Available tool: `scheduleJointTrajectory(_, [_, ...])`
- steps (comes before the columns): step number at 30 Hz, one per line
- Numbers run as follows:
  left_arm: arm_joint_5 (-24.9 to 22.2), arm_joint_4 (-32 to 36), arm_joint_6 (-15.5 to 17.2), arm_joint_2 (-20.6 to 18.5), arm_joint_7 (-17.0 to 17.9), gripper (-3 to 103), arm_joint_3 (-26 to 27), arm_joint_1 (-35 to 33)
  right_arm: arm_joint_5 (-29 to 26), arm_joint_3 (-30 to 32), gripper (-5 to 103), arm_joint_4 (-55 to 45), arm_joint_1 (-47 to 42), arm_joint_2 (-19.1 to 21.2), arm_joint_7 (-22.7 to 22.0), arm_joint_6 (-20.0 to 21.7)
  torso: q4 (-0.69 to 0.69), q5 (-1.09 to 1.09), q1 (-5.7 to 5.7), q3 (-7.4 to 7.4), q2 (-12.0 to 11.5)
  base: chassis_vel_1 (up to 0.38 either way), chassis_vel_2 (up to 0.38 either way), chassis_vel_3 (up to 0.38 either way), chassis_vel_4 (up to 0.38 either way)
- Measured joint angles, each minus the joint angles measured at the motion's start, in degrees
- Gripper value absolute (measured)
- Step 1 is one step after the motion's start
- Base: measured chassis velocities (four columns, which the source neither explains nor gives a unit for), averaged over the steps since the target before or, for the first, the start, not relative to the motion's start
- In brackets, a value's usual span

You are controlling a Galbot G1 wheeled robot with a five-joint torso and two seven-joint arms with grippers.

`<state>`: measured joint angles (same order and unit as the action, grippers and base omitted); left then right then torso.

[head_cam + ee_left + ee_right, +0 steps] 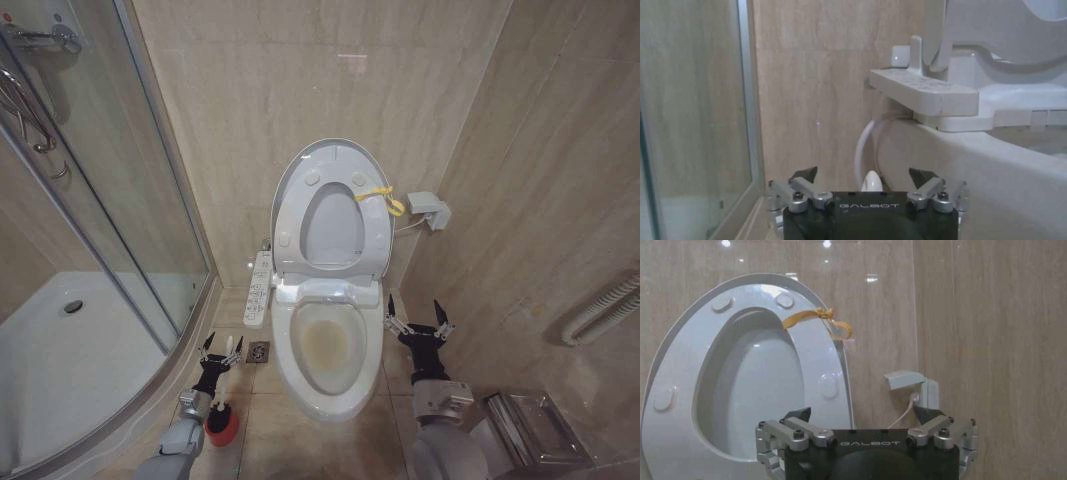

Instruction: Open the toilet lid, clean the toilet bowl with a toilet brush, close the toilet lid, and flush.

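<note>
Low on the floor left of the toilet, the left gripper [221,347] holds its fingers spread around the thin white handle of the toilet brush [225,372], which stands in its small red cup holder [222,428]. Right of the stained white ceramic toilet bowl [322,352], the right gripper [419,313] hovers with fingers open and empty. Behind, the glossy white oval toilet lid [332,205] stands raised against the wall.

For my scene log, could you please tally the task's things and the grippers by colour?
White: 3 - toilet lid, raised; toilet bowl, stained inside; toilet brush handle
Red: 1 - brush holder
Yellow: 1 - loop strap on the lid's rim
Black: 2 - left gripper, open around the brush handle; right gripper, open
Total: 7
</note>
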<state>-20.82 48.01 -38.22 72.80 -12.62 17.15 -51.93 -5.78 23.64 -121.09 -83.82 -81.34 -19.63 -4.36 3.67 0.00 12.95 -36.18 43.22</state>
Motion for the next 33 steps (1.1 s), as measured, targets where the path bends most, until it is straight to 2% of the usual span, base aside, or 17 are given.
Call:
scheduleJointTrajectory(1, [-0.01, -0.38, 0.01, 0.06, -0.48, 90, 0.03, 0.23, 0.0, 0.0, 100, 0.0, 0.0, 0.0, 0.0, 0.0, 0.0, 0.0, 0.0, 0.0, 0.0, 0.0, 0.0, 0.0, 0.0])
scheduleJointTrajectory(8, [-0.02, -2.09, 0.05, 0.64, -2.6, 90, 0.1, 1.22, 0.0, 0.0, 100, 0.0, 0.0, 0.0, 0.0, 0.0, 0.0, 0.0, 0.0, 0.0, 0.0, 0.0, 0.0, 0.0, 0.0])
scheduleJointTrajectory(9, [-0.02, -2.5, 0.04, 0.78, -3.11, 64, 0.12, 1.43, 0.0, 0.0, 100, 0.0, 0.0, 0.0, 0.0, 0.0, 0.01, 0.0, 0.0, 0.0, 0.0, 0.0, 0.0, 0.0, 0.0])
scheduleJointTrajectory(16, [-0.1, -3.37, -0.03, 1.12, -4.74, 64, 0.2, 1.75, 0.0, 0.0, 100, 0.0, 0.0, 0.0, 0.0, 0.0, 0.0, 0.0, 0.0, 0.0, 0.0, 0.0, 0.0, 0.0, 0.0])
scheduleJointTrajectory(17, [-0.22, -3.43, -0.03, 1.14, -4.84, 36, 0.23, 1.76, 0.0, 0.0, 100, 0.0, 0.0, 0.0, 0.0, 0.0, 0.01, 0.0, 0.0, 0.0, 0.0, 0.0, 0.0, 0.0, 0.0])
scheduleJointTrajectory(23, [-0.5, -3.6, -0.28, 1.15, -4.87, 36, 0.57, 1.45, 0.0, 0.0, 100, 0.0, 0.0, 0.0, 0.0, 0.0, 0.01, 0.0, 0.0, 0.0, 0.0, 0.0, 0.0, 0.0, 0.0])
scheduleJointTrajectory(24, [-0.51, -3.58, -0.41, 1.14, -4.86, 16, 0.66, 1.28, 0.0, 0.0, 100, 0.0, 0.0, 0.0, 0.0, 0.0, 0.01, 0.0, 0.0, 0.01, 0.0, 0.0, 0.0, 0.0, 0.0])
scheduleJointTrajectory(27, [-0.51, -3.05, -0.59, 1.12, -4.74, 16, 0.76, 0.79, 0.0, 0.0, 100, 0.0, 0.0, 0.0, 0.0, 0.0, 0.01, 0.0, 0.0, 0.01, 0.0, 0.0, 0.0, 0.0, 0.0])
scheduleJointTrajectory(33, [0.7, 2.97, -0.72, 0.88, -1.88, 15, 0.93, -2.98, 0.0, 0.0, 100, 0.0, 0.0, 0.0, 0.0, 0.0, 0.0, 0.0, 0.0, 0.0, 0.0, 0.0, 0.0, 0.0, 0.0])
